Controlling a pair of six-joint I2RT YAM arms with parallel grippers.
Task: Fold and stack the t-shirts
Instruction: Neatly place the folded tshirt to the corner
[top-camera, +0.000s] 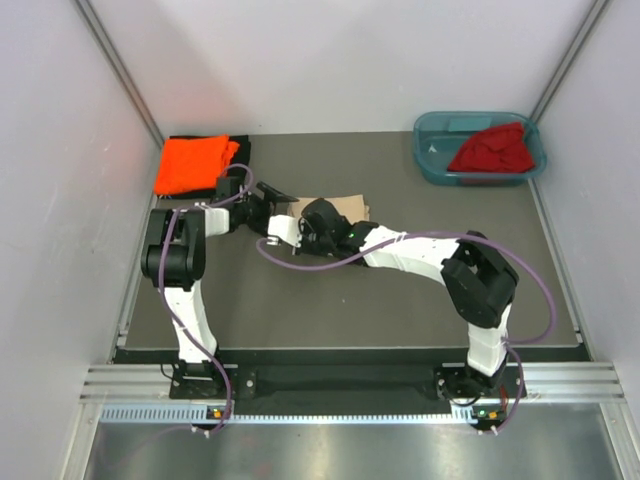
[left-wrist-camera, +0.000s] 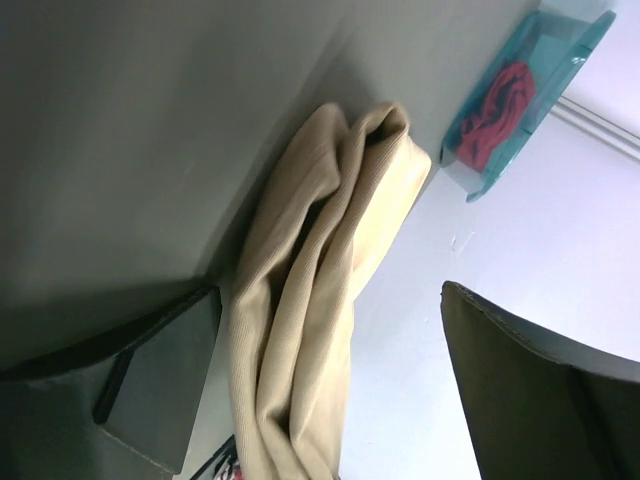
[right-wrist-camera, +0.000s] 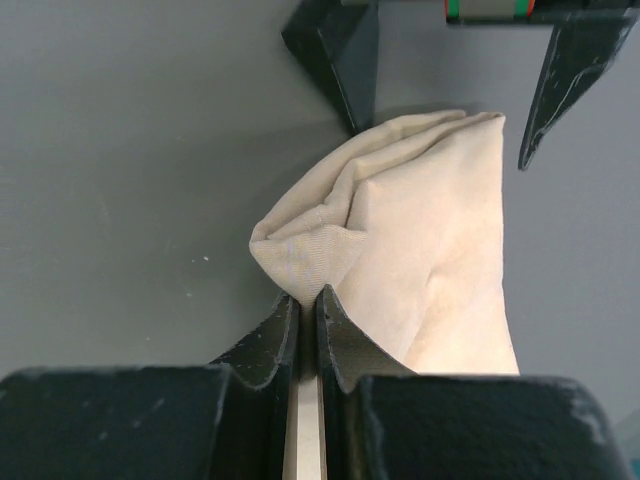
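Now R claw (right-wrist-camera: 308, 296) clamped on beige t-shirt (right-wrist-camera: 420, 230) at a bunched fold; L claw (right-wrist-camera: 448, 95) spread wide, holding nothing, just beside it; from above, arms (top-camera: 410, 252) cover most of it.

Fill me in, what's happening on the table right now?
The right gripper is shut on a fold of the beige t-shirt mid-table, while the left gripper stands wide open around the shirt's other end, not gripping. The orange t-shirt lies on the black t-shirt in the far left corner. The dark red t-shirt sits bunched in the teal tub at far right.
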